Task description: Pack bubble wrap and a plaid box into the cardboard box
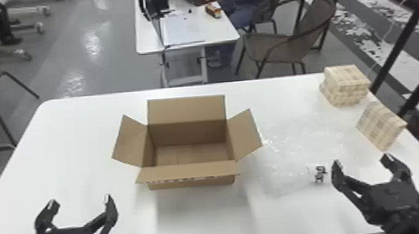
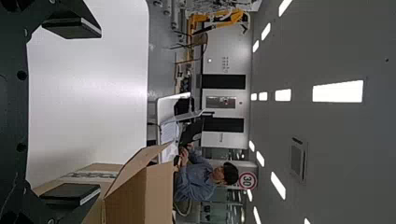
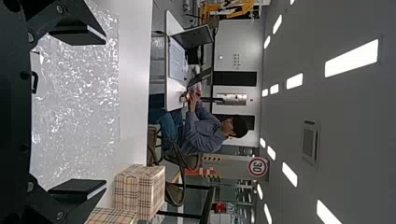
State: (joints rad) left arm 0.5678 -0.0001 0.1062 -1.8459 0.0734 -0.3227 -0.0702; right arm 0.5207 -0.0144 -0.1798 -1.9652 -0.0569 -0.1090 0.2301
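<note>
The cardboard box (image 1: 191, 154) stands with its flaps spread on the white table, its inside bare; part of it shows in the left wrist view (image 2: 145, 196). Clear bubble wrap (image 1: 288, 151) lies flat to its right, also in the right wrist view (image 3: 77, 102). Three plaid boxes are at the right edge: two stacked farther back (image 1: 346, 85), one nearer and tilted-looking (image 1: 380, 125). My left gripper (image 1: 80, 202) is open, left of the box's front; in its wrist view the gripper (image 2: 84, 111) holds nothing. My right gripper (image 1: 360, 164) is open and empty by the wrap's near right corner; its wrist view shows that gripper (image 3: 91, 111) too.
The table's far edge (image 1: 273, 80) runs behind the cardboard box. Beyond it stand another desk (image 1: 192, 31), chairs and black railings. A small dark mark (image 1: 319, 174) is at the wrap's near right corner, beside my right gripper.
</note>
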